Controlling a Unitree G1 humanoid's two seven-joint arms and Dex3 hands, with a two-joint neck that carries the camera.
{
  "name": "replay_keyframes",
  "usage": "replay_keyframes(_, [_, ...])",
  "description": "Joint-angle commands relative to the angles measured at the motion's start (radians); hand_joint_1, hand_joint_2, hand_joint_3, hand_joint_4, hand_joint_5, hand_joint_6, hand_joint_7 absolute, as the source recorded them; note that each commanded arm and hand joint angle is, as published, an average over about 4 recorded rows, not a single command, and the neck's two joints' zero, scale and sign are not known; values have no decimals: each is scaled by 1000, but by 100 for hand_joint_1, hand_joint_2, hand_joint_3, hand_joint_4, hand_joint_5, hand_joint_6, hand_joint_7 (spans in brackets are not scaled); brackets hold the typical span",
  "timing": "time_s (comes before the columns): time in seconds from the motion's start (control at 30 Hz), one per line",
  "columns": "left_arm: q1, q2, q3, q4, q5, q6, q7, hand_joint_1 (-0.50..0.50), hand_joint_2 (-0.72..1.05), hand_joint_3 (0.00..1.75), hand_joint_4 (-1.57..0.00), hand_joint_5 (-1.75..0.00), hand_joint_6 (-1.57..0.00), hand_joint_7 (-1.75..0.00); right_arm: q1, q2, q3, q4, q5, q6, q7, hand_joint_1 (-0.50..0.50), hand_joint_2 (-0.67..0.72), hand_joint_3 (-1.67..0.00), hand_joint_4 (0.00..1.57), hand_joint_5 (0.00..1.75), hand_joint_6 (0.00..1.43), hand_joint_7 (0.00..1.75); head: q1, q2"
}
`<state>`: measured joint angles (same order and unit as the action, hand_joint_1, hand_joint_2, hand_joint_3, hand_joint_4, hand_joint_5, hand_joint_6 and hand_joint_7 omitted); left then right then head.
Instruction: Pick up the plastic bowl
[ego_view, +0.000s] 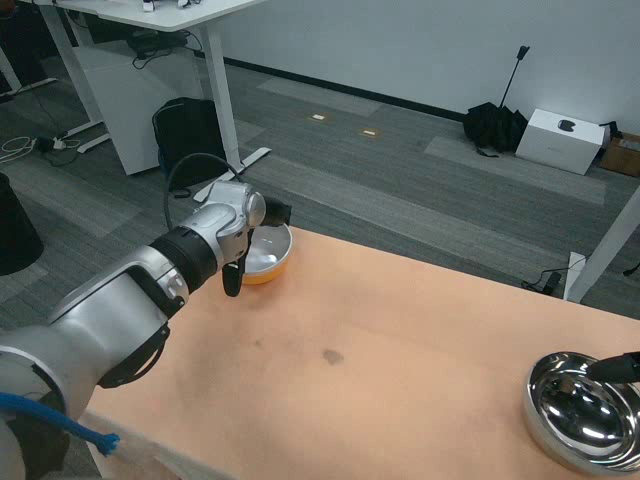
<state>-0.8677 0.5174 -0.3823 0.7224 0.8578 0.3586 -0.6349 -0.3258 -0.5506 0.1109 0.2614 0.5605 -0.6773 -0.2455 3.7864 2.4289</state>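
One broad worktop (400, 380) carries everything. Far right of the left robot hand (245, 245) sits a steel bowl (583, 410), where a dark tip of the right robot hand (620, 368) shows; its state I cannot tell. The left robot hand covers the plastic bowl (268, 262) at the far corner, seemingly for a rim grasp, but whether its fingers have closed is hidden.

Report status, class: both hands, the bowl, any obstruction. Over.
Left hand at the bowl, grip hidden. Right hand barely in view over the steel bowl. Nothing blocking.
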Motion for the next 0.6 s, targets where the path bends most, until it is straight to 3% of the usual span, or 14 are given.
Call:
replay_keyframes(0.03, [9,16,-3,-42,1,17,-19,-48,87,175,-135,-175,-30,-154,13,0,-10,7,13,-11,-3,-46,72,0,0,0,0,0,-2,0])
replay_keyframes(0.4, [5,34,-2,-176,-2,32,-52,-48,87,175,-135,-175,-29,-154,13,1,-9,20,13,-11,-3,-46,72,0,0,0,0,0,-18,1])
replay_keyframes(0.6, [-24,55,-48,-276,-33,42,-54,-48,87,175,-138,-175,-31,-154,8,0,-6,34,15,-11,-3,-46,72,0,0,0,0,0,-101,10])
